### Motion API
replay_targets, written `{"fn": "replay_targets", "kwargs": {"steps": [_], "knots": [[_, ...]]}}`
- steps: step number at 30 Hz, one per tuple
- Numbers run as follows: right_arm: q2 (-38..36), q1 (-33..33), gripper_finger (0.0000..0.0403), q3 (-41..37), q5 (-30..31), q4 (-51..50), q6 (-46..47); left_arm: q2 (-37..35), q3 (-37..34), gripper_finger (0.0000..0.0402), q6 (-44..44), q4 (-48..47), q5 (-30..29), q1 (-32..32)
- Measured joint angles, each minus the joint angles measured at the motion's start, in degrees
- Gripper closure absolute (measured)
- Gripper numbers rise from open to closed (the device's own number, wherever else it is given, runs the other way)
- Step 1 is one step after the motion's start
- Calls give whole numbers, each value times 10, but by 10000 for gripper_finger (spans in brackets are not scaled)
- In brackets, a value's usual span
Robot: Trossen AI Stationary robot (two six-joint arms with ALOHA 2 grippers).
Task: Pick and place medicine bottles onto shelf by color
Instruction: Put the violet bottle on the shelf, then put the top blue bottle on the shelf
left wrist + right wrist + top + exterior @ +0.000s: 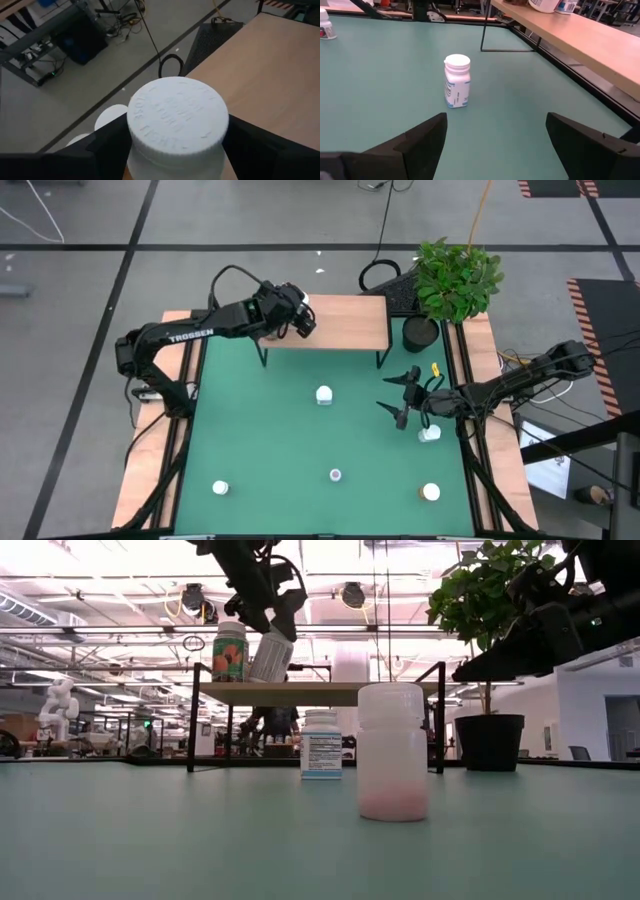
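The left gripper (300, 315) is up over the left end of the shelf (345, 322), close to its back edge, fingers (112, 145) either side of a white bottle (270, 655) that sits tilted between them in the low view; whether they are clamped on it or letting go cannot be told. Just beside it on the shelf top stands one bottle with an orange and green label (230, 650), upright. The rest of the wooden top, off to the gripper's right, lies bare. Over on the other side, the right gripper (403, 400) hangs above the green mat (260, 440) with its fingers spread wide, holding nothing. Straight ahead of it stands one blue-labelled white bottle (456, 81), upright, with open mat all round. Close behind that gripper, near the mat's right edge, sits another white bottle (430, 433). Nearer the front edge, three more: one at front left (220, 488), one in the middle (335, 475), one at front right (431, 493). That makes five on the mat, well apart. A potted plant (455, 280) stands at the right back corner.
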Motion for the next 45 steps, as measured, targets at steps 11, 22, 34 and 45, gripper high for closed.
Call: {"fn": "replay_targets", "kwargs": {"steps": [11, 22, 34, 45], "knots": [[0, 0, 69, 0, 0, 0, 6, 1, 0, 65, -15, -2, 5, 0], [0, 0, 69, 0, 0, 1, 6, -44, -1, 33, 47, 1, -1, -34], [0, 0, 69, 0, -45, 4, 8, -70, -42, 68, 49, 38, -8, -162], [0, 0, 69, 0, -118, 6, -5, -51, -245, 102, 62, 291, 64, -282]]}}
